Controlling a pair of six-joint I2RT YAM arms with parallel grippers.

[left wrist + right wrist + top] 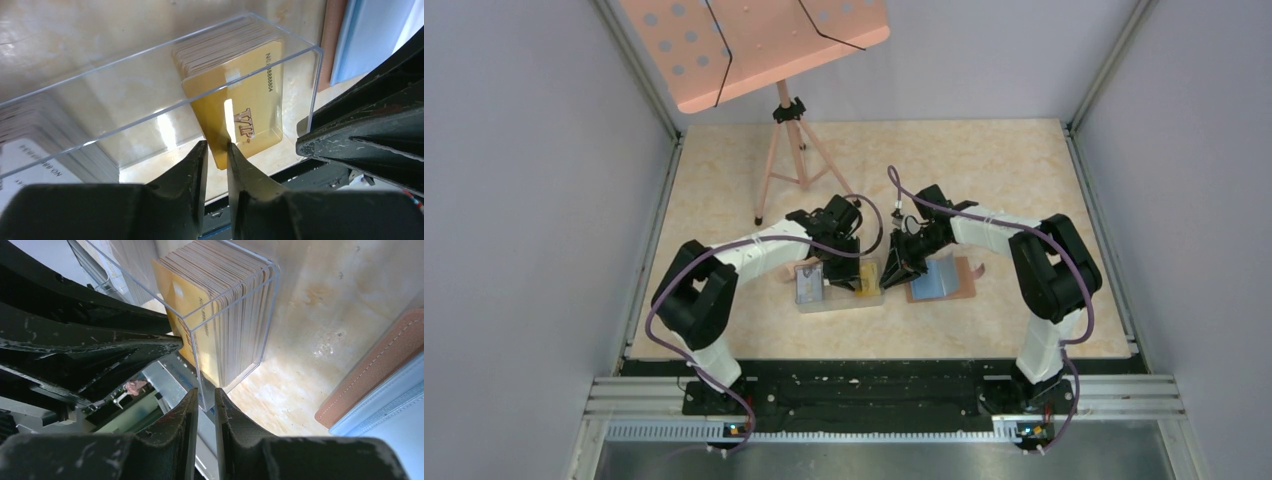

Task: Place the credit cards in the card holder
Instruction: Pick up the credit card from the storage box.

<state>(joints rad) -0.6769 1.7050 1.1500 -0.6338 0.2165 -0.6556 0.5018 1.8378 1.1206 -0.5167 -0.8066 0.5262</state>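
A clear plastic card holder lies between my grippers. It holds a stack of pale grey-blue cards at its left end and a stack of yellow-orange cards at its right end. My left gripper is shut on the lower corner of a yellow "VIP" card, which stands inside the holder against the yellow stack. My right gripper is shut on the bottom corner of the holder's end wall, beside the yellow stack. The pale cards show at the left.
An open brown wallet with a pale blue lining lies just right of the holder; it also shows in the right wrist view. A pink music stand on a tripod stands at the back.
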